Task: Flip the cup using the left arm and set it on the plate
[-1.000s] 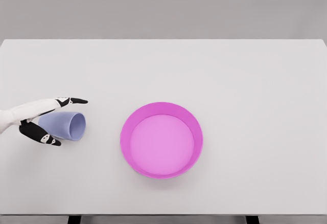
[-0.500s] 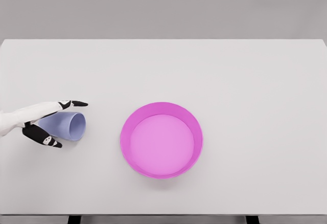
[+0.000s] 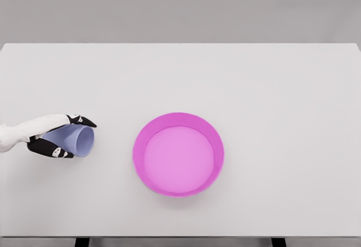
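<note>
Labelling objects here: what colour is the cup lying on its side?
Pale lavender-blue cup, seen best in the head view.

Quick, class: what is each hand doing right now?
Left hand: fingers closed around the cup, which lies on its side.
Right hand: not in view.

the left hand (image 3: pixel 53 137) has closed its fingers around the lying cup (image 3: pixel 75 140).

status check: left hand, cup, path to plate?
Left hand closed around cup, fingers above and below it. Cup on its side on the table, mouth toward pink plate. Nothing between cup and plate. Right hand not in view.
</note>
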